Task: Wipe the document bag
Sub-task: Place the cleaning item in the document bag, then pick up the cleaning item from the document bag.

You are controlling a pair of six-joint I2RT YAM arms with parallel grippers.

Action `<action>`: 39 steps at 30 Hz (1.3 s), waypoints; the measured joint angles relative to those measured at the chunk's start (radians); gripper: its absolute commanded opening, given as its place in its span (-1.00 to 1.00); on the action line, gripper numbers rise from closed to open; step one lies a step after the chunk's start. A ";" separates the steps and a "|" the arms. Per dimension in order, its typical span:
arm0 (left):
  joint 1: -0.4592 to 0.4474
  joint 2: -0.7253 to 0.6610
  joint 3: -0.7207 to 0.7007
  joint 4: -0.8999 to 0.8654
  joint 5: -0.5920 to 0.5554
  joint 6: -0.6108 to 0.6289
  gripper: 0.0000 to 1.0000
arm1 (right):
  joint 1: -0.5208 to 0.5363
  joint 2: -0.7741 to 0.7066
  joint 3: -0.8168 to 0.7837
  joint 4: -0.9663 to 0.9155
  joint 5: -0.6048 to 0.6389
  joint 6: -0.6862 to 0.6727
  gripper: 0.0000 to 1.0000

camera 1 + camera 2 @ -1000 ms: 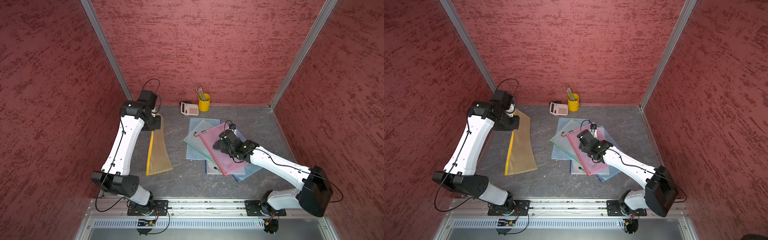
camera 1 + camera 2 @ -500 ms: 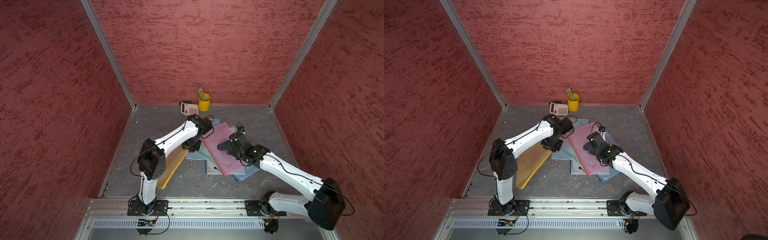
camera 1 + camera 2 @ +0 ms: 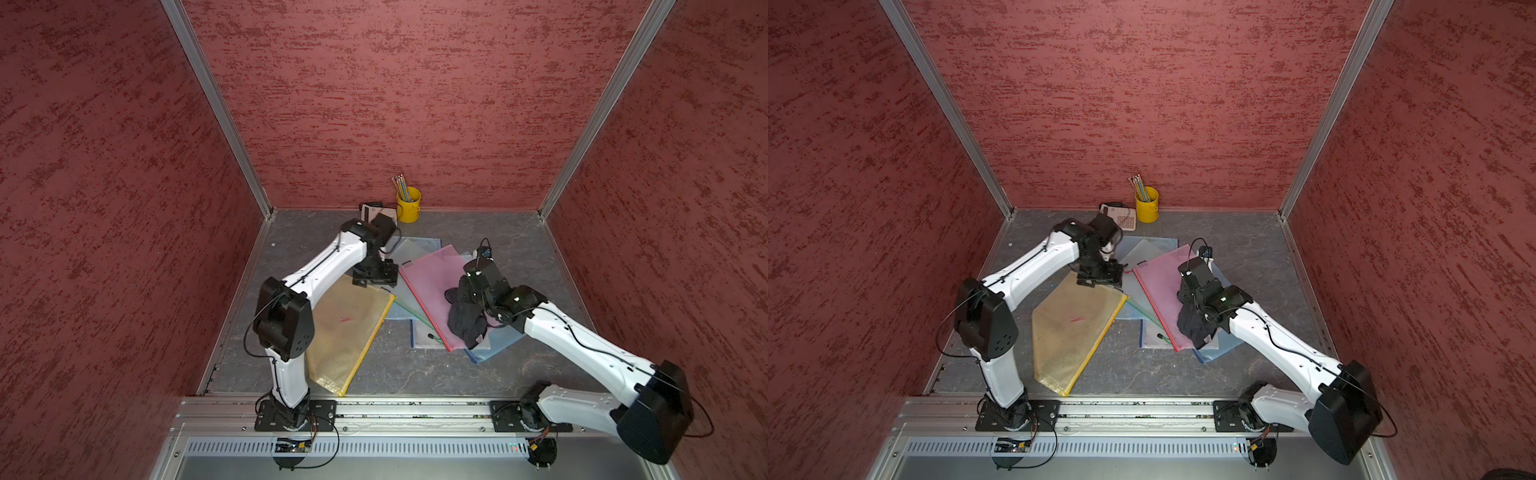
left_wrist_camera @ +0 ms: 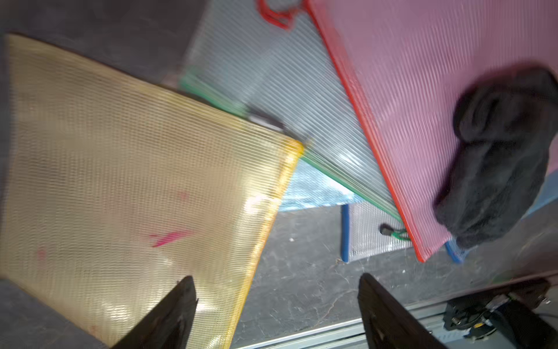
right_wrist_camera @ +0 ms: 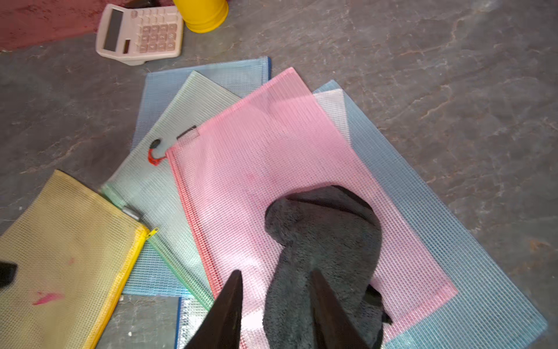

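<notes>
A yellow mesh document bag (image 3: 345, 332) (image 3: 1071, 328) lies flat at the front left, with a red smear (image 4: 170, 237) on it. My left gripper (image 3: 374, 276) (image 4: 276, 276) hovers over the bag's far corner, open, with nothing between its fingers. To the right a pink bag (image 3: 432, 282) (image 5: 271, 151) tops a fanned pile of bags. My right gripper (image 3: 463, 305) (image 5: 276, 272) is over the pink bag and part open above a dark grey cloth (image 3: 465, 326) (image 5: 326, 235), which lies on that bag.
Green (image 5: 169, 169) and blue (image 5: 437, 241) mesh bags lie under the pink one. A beige calculator (image 5: 139, 33) and a yellow pencil cup (image 3: 408, 204) stand by the back wall. Red walls enclose three sides. A metal rail (image 3: 395, 409) runs along the front.
The left arm swung from the far left to the centre with the yellow bag, laid it flat and opened its jaws. The right gripper barely moved.
</notes>
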 measured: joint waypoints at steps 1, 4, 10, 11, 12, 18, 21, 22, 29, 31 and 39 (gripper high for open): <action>0.063 -0.018 -0.018 0.010 -0.001 0.016 0.76 | 0.011 0.012 0.016 0.002 -0.005 -0.002 -0.26; 0.234 -0.051 -0.090 0.042 0.000 0.071 0.82 | 0.047 0.059 0.050 0.019 -0.012 -0.002 -0.14; 0.390 -0.034 -0.255 0.126 0.050 0.158 0.95 | 0.063 0.107 0.007 0.038 -0.012 0.045 0.54; 0.406 -0.021 -0.267 0.136 0.056 0.174 0.97 | 0.063 0.107 -0.006 0.040 -0.012 0.055 0.60; 0.417 -0.006 -0.271 0.147 0.060 0.193 0.98 | 0.063 0.110 -0.016 0.041 -0.012 0.059 0.62; 0.446 0.061 -0.266 0.182 0.106 0.285 1.00 | 0.034 0.167 -0.040 0.039 -0.011 0.087 0.85; 0.467 0.080 -0.267 0.196 0.126 0.314 0.99 | -0.019 0.175 -0.094 0.042 -0.029 0.095 0.91; 0.472 0.086 -0.267 0.200 0.129 0.320 0.99 | -0.034 0.181 -0.106 0.042 -0.037 0.097 0.92; 0.451 0.171 -0.269 0.207 0.162 0.355 1.00 | -0.085 0.306 -0.141 0.077 -0.096 0.093 0.87; 0.445 0.174 -0.272 0.208 0.176 0.359 0.95 | -0.090 0.323 -0.162 0.095 -0.116 0.089 0.73; 0.458 0.180 -0.291 0.198 0.302 0.363 0.45 | -0.127 0.316 -0.206 0.154 -0.130 0.075 -0.20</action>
